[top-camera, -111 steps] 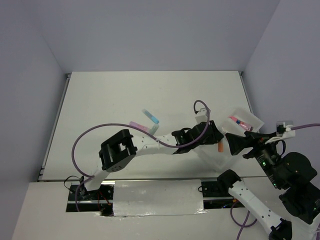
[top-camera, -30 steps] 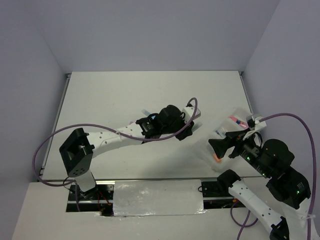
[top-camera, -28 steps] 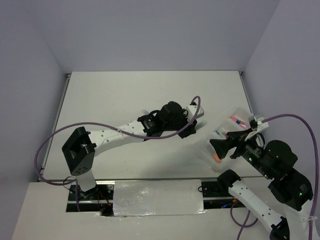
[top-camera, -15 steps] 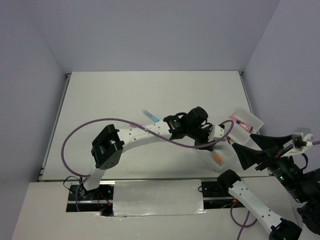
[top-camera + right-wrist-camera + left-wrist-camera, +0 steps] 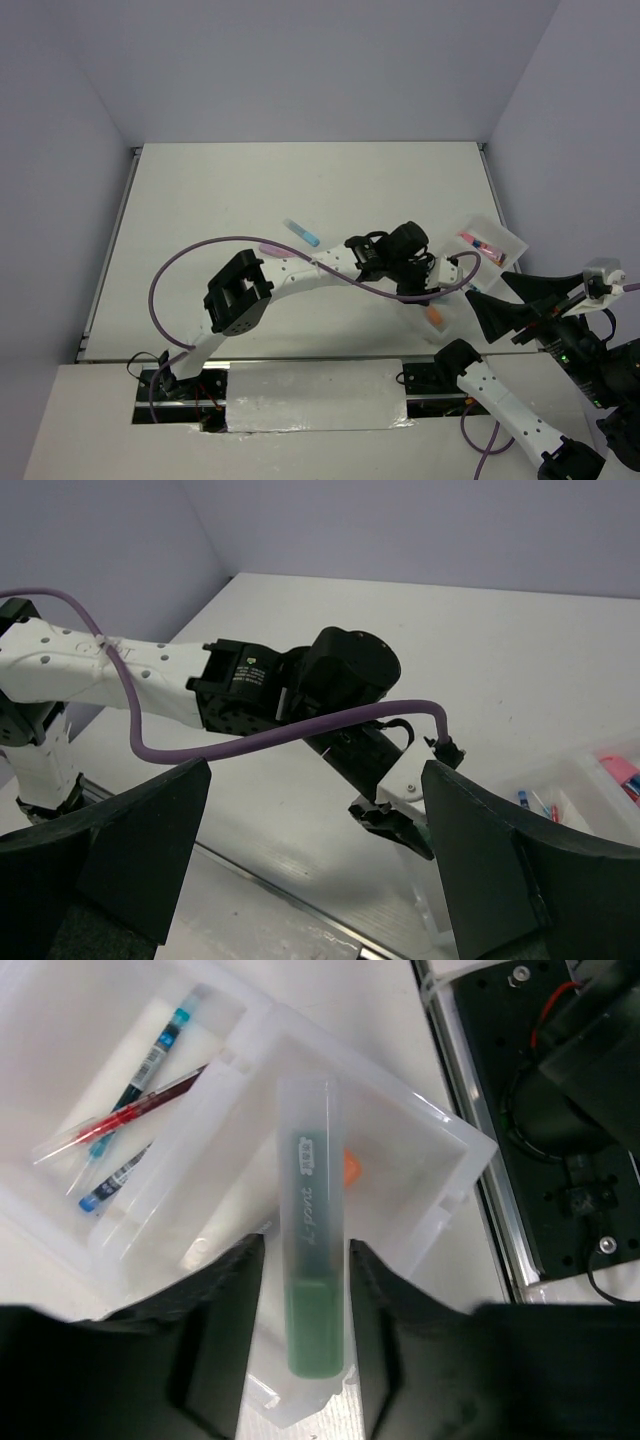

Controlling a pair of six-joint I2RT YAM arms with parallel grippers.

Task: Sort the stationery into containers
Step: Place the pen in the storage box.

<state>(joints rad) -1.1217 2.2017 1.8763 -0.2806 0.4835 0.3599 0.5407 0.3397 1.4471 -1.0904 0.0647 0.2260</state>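
My left gripper point(image 5: 305, 1345) hangs over the translucent tray point(image 5: 462, 1172), its jaws slightly apart. A green highlighter point(image 5: 312, 1260) stands between the fingers with a thin gap on each side, its capped end pointing into the near compartment. An orange tube point(image 5: 351, 1167) lies under it there. The middle compartment holds blue pens point(image 5: 150, 1055) and a red pen point(image 5: 140, 1110). On the table lie a blue highlighter point(image 5: 300, 232) and a pink one point(image 5: 270, 246). My right gripper point(image 5: 320, 870) is raised at the right, open and holding nothing.
The tray point(image 5: 492, 238) sits near the table's right edge, close to the right arm's base. A purple cable point(image 5: 200, 262) loops off the left arm. The black rail point(image 5: 560, 1160) of the arm bases runs just beyond the tray's near wall.
The left arm swung right from the table's middle to over the tray with the green highlighter, and its jaws have parted a little. The right arm pulled back to the right.
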